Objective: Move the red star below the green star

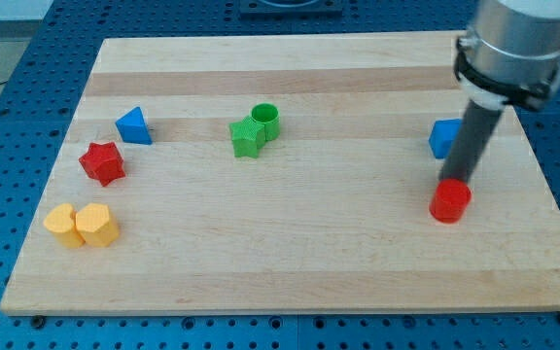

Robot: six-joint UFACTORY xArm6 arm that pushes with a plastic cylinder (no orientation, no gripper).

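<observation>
The red star lies near the view's left edge of the wooden board. The green star sits at the upper middle, touching a green cylinder on its upper right. My tip is far over on the view's right, right at the top edge of a red cylinder. The tip is a long way from both stars.
A blue triangle lies just above and right of the red star. Two yellow blocks sit side by side at the lower left. A blue block is partly hidden behind the rod at the right.
</observation>
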